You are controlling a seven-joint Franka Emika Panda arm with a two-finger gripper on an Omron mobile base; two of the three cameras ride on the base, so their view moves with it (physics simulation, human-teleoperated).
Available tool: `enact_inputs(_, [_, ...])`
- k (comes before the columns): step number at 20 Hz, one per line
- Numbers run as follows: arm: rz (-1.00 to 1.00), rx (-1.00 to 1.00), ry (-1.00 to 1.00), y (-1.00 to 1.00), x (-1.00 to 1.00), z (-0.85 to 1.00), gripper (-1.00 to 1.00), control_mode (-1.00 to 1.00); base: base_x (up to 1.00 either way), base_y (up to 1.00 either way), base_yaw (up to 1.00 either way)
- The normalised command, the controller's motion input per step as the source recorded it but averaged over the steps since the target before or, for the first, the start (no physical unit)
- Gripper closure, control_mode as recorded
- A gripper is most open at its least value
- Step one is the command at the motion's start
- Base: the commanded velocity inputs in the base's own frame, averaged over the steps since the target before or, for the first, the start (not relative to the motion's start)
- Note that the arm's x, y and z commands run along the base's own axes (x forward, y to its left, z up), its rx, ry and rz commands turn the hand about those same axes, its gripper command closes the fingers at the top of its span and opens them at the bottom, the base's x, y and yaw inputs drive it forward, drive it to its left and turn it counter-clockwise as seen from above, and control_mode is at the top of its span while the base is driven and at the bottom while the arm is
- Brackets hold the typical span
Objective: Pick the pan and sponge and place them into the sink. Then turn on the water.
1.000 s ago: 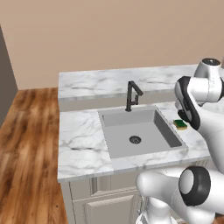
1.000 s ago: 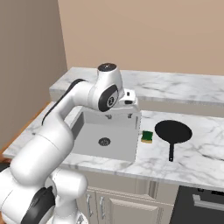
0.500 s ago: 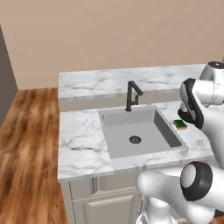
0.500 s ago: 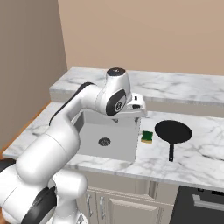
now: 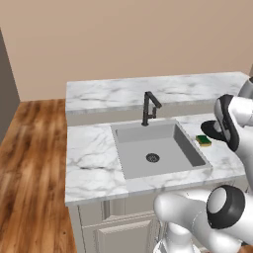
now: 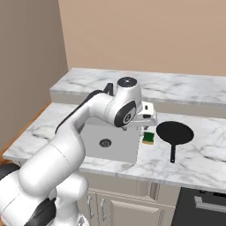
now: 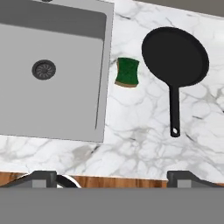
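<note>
The black pan (image 7: 175, 57) lies flat on the marble counter to the right of the sink (image 7: 52, 105), its thin handle (image 7: 175, 109) pointing toward the counter's front edge. Between pan and sink lies the sponge (image 7: 127, 72), green side up. My gripper (image 7: 113, 178) hangs open high above the counter, over the strip between basin and sponge, with nothing between its fingertips (image 7: 42, 177). From the right base view the hand (image 6: 148, 114) hovers above the sponge (image 6: 148, 138) and just left of the pan (image 6: 175, 132). No water is in view at the black faucet (image 5: 149, 106).
The grey basin (image 5: 168, 158) holds only its round drain (image 5: 152, 157). A raised marble ledge (image 5: 148, 91) runs behind the faucet. My own arm (image 5: 230, 121) covers part of the pan in the left base view. The counter's front edge lies close below the pan handle.
The arm has swung right, from over the sink's right side to above the sponge and the basin's edge. The gripper has stayed open; pan and sponge have not moved.
</note>
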Motion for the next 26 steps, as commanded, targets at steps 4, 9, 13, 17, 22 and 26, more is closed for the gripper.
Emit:
enact_inputs(4, [0.00,-0.02,0.00,-0.24,0.00,-0.45,-1.00,-1.00,0.00,0.00,0.00])
enact_inputs(9, [0.00,-0.05,0.00,-0.24,0.00,-0.38,-1.00,-1.00,0.00,0.00,0.00])
enact_inputs(13, [0.00,-0.04,0.00,-0.31,0.00,-0.21,-1.00,-1.00,0.00,0.00,0.00])
enact_inputs(17, [0.00,-0.02,0.00,-0.29,0.00,-0.22,-1.00,-1.00,0.00,0.00,0.00])
enact_inputs(22, [0.01,-0.03,0.00,-0.31,0.02,-0.27,-1.00,-1.00,0.00,0.00,0.00])
enact_inputs(26, [0.00,-0.04,0.00,-0.33,0.02,-0.16,-1.00,-1.00,0.00,0.00,0.00])
